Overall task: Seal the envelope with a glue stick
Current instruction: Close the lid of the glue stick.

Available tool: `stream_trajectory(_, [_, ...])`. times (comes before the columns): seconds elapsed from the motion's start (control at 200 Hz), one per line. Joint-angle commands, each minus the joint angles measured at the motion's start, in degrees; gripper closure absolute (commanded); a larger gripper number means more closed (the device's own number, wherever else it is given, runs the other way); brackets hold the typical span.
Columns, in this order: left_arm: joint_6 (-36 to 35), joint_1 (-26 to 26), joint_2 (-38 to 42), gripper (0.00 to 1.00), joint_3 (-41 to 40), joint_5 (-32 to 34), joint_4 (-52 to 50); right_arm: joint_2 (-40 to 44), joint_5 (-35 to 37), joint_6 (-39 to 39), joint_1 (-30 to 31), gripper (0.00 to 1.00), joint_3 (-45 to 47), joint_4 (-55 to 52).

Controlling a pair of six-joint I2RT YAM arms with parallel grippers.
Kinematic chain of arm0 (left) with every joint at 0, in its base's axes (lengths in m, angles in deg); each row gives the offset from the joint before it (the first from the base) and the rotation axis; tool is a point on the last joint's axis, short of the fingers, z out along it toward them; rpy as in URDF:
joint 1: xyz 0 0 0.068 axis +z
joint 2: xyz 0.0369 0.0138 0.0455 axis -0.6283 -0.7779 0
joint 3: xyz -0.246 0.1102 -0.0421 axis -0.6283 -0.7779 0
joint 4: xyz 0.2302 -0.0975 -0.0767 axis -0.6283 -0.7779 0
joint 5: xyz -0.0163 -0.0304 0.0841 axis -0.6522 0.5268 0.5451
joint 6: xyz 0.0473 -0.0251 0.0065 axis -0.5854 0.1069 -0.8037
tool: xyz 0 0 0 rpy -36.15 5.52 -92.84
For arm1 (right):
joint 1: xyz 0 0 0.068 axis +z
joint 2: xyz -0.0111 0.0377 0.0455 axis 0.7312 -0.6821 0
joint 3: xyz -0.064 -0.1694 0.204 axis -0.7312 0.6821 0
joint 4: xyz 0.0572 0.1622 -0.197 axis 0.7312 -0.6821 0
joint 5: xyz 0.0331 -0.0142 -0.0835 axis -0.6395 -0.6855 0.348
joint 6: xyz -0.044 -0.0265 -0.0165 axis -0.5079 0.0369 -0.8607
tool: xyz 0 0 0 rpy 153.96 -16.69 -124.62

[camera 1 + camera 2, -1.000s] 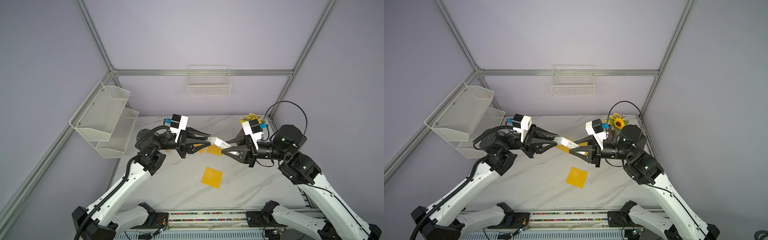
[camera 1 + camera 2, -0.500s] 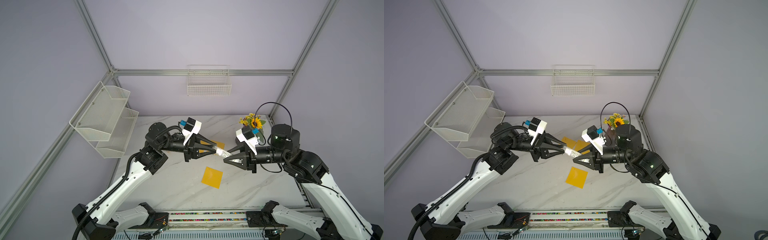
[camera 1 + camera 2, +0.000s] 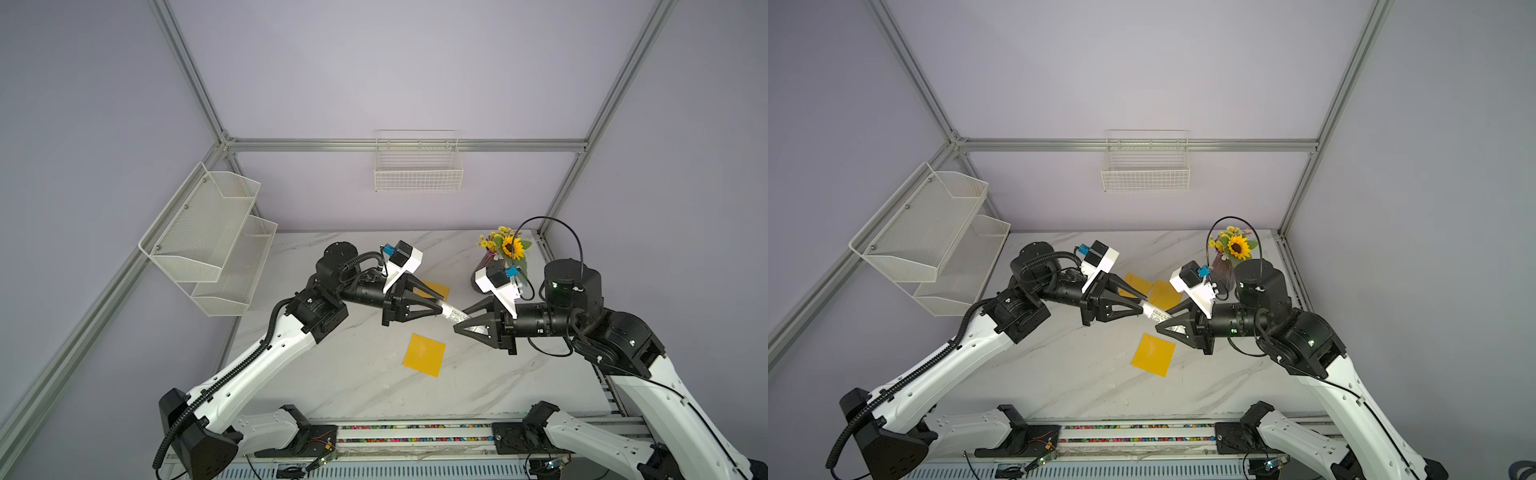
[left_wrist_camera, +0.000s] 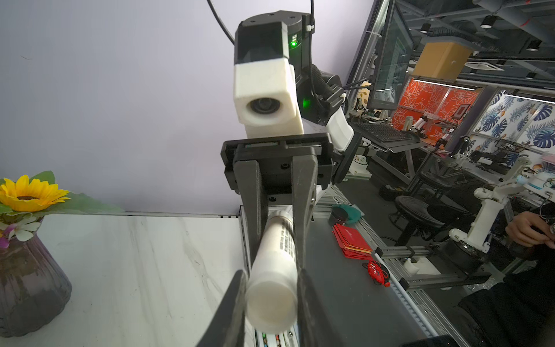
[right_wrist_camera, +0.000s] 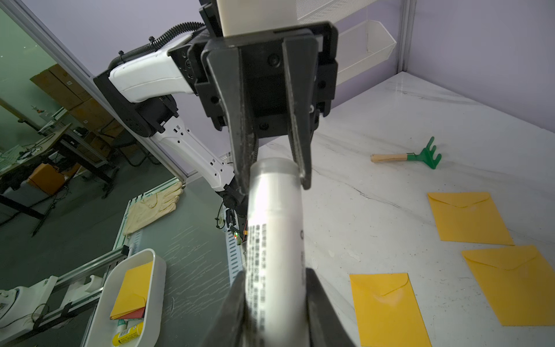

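Observation:
The glue stick (image 3: 455,314) (image 3: 1156,313), a white tube with dark print, hangs level above the table between both arms. My left gripper (image 3: 441,305) (image 3: 1143,306) (image 4: 270,276) is shut on its cap end. My right gripper (image 3: 460,320) (image 3: 1162,320) (image 5: 273,282) is shut on the printed body (image 5: 276,240). The stick's round end (image 4: 271,297) faces the left wrist camera. Three yellow envelopes lie flat on the marble: one (image 3: 424,355) (image 5: 387,306) in front of the stick, two (image 3: 1136,282) (image 3: 1165,294) farther back, flaps up.
A purple vase with a sunflower (image 3: 484,270) (image 4: 27,285) stands at the back right. A green toy rake (image 5: 405,156) lies near the left wall. A wire shelf (image 3: 208,237) hangs left, a wire basket (image 3: 417,172) on the back wall. A white tray (image 5: 132,300) sits off the table.
Both arms have carried the glue stick together a little toward the table's front and lower, and the left wrist has turned. Both grips have stayed shut on it.

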State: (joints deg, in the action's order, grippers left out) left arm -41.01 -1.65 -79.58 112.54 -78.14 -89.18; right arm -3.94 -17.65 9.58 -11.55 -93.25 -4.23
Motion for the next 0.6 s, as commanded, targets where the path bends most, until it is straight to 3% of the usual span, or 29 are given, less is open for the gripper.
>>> stream_trajectory(0.0, [-2.88, -5.82, -2.70, 1.00, 0.00, 2.30, -2.06, -3.15, 2.52, 4.46, 0.86, 1.00, 3.08, 18.97])
stream_trajectory(0.12, [-8.20, -5.82, -0.50, 0.99, -0.27, 8.11, -8.15, -3.25, 5.23, 4.28, 0.86, 1.00, 3.54, 17.70])
stream_trajectory(0.37, [-13.45, -5.13, 6.98, 0.44, -4.20, 29.28, -13.99, -0.64, 12.56, 5.20, 0.86, 1.00, 10.64, 18.38])
stream_trajectory(0.45, [-13.79, -5.04, 9.20, 0.33, -5.54, 35.14, -15.01, 0.44, 16.72, 8.19, 0.87, 1.00, 16.01, 22.44])
stream_trajectory(0.595, [-14.06, -4.92, 13.27, 0.24, -9.08, 43.90, -15.78, 2.46, 25.75, 13.57, 0.89, 1.00, 27.87, 32.45])
